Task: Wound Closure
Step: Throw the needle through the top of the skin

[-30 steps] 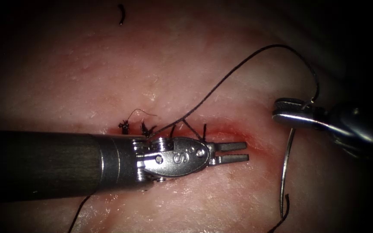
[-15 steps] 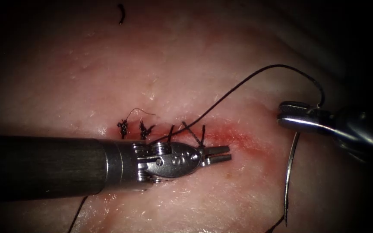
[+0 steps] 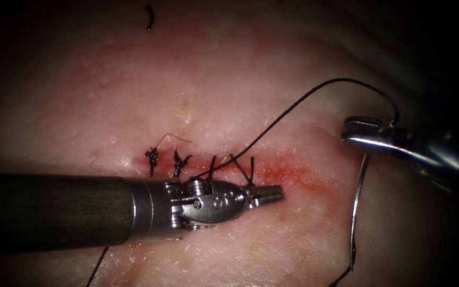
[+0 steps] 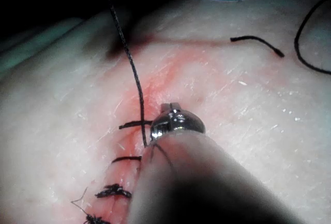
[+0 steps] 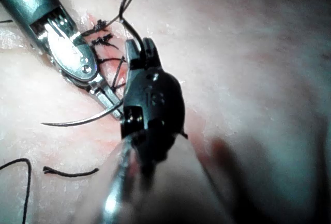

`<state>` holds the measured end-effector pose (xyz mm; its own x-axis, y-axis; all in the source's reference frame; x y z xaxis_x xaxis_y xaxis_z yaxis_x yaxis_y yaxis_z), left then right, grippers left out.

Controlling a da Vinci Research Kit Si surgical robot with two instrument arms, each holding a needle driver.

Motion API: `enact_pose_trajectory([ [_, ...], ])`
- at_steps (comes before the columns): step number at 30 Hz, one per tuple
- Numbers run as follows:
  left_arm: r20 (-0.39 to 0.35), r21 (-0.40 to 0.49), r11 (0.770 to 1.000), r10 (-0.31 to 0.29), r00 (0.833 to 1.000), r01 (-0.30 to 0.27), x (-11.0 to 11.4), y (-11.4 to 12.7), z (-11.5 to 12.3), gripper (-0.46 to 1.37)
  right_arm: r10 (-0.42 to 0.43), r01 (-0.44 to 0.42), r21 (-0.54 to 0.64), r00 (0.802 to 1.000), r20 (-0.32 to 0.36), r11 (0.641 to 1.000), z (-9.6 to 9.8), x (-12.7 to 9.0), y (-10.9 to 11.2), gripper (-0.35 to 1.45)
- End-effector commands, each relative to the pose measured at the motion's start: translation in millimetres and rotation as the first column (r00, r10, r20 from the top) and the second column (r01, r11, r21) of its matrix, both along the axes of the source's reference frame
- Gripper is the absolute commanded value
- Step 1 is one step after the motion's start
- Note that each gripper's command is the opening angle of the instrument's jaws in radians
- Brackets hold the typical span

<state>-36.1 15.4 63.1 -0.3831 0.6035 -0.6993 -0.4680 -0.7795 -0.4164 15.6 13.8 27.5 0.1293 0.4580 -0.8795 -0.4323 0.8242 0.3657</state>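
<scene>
1. Holding the needle (image 3: 358, 204) near its blunt, thread-bearing end, the right tool (image 3: 358, 134) has its jaws pinched on it; the curve hangs below the jaws, clear of the tissue (image 3: 229, 69), with the point well below the tool.
2. From the needle's held end just behind the right tool's jaws, the thread (image 3: 293, 109) arcs above that tool and runs down to the stitches (image 3: 240, 166) just above the left tool's tip.
3. The left tool (image 3: 266, 194) lies along the cut (image 3: 293, 171), jaws pressed together. A stitch strand touches the jaw base; whether anything is gripped cannot be told.
4. Progress, as a judgement: two knotted stitches (image 3: 166, 159) sit above the left tool's wrist, and three further strands cross the cut nearer its tip. Beyond the tip, toward the right tool, the cut shows red fluid and no stitch, so closure looks partly done with that stretch left.
5. Left wrist view: the thread (image 4: 129, 58) enters the tissue beside the left tool (image 4: 176, 123), stitches (image 4: 129, 159) line up alongside its shaft, and a loose cut end (image 4: 257, 42) lies beyond its tip; the endoscope view hides that entry point behind the tool.
6. Right wrist view: the needle (image 5: 83, 119) passes crosswise beneath the right tool (image 5: 140, 53) and close by the left tool's tip (image 5: 106, 97); a closeness the endoscope view does not suggest.
</scene>
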Motion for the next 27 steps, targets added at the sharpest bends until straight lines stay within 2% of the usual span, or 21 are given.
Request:
enact_pose_trajectory([
  [1, 0.012, 0.006, 1.000, 0.007, 1.000, -0.007, 0.0, -0.2, 0.1, -0.27, -0.005, 0.006, -0.056, 1.000, 0.010, 0.998, 0.6, 0.1, 0.4, -0.35],
  [3, 0.014, 0.008, 1.000, 0.005, 1.000, -0.006, 0.0, -0.4, 0.4, -0.27, -0.032, 0.033, -0.127, 0.999, 0.013, 0.991, 1.1, 0.5, 0.8, -0.35],
  [14, 0.017, 0.013, 1.000, 0.021, 1.000, -0.021, 0.2, -1.0, 0.7, -0.32, -0.093, 0.091, -0.296, 0.996, 0.008, 0.951, 3.1, 1.9, 2.8, -0.35],
  [18, 0.017, 0.013, 1.000, 0.021, 1.000, -0.021, 0.3, -1.1, 0.7, -0.34, -0.115, 0.110, -0.381, 0.993, 0.008, 0.918, 3.5, 2.4, 3.1, -0.35],
  [20, 0.017, 0.013, 1.000, 0.021, 1.000, -0.021, 0.3, -1.1, 0.7, -0.34, -0.123, 0.112, -0.443, 0.992, 0.003, 0.890, 3.7, 2.9, 3.3, -0.35],
  [27, 0.017, 0.013, 1.000, 0.021, 1.000, -0.021, 0.3, -1.0, 0.7, -0.35, -0.124, 0.092, -0.518, 0.992, -0.027, 0.850, 4.0, 4.4, 3.7, -0.35],
])
